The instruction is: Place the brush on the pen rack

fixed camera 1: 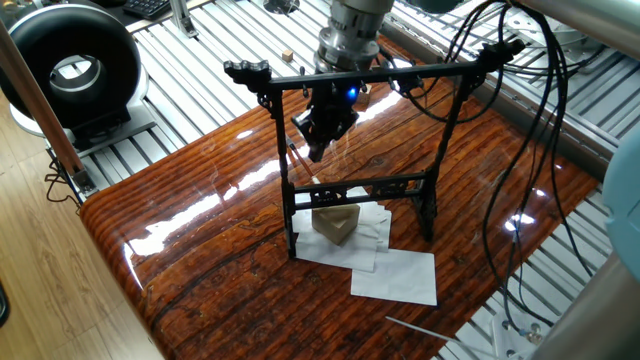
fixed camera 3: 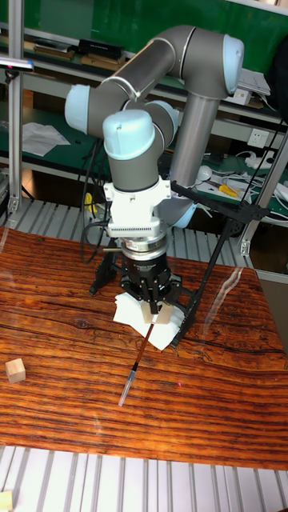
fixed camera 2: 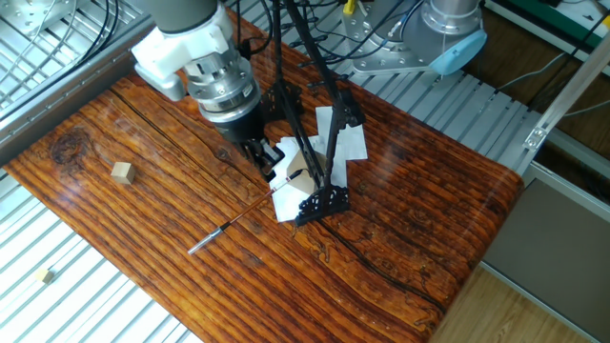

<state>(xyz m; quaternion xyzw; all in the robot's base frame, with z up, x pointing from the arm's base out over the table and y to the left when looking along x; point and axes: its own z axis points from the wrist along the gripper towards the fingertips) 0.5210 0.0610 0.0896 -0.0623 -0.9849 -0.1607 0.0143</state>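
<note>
Tall fixed view, nearest: small pale wooden cube (fixed camera 3: 14, 370) on glossy striped wooden counter (fixed camera 3: 72, 416). Thin dark-shafted brush (fixed camera 3: 137, 366) slants from a silvery lower end near the counter up onto the tan block, below the black two-finger claw (fixed camera 3: 153, 306), which is not holding it. The other fixed view shows the brush (fixed camera 2: 232, 223) running toward the white paper sheets (fixed camera 2: 351, 143); one fixed view hardly shows it. Arm vertical, wrist pointing down, claw (fixed camera 1: 318, 143) just behind the tall black pen rack (fixed camera 1: 352, 78), below its crossbar. Tan wedge block (fixed camera 1: 336, 224) sits under the rack.
</note>
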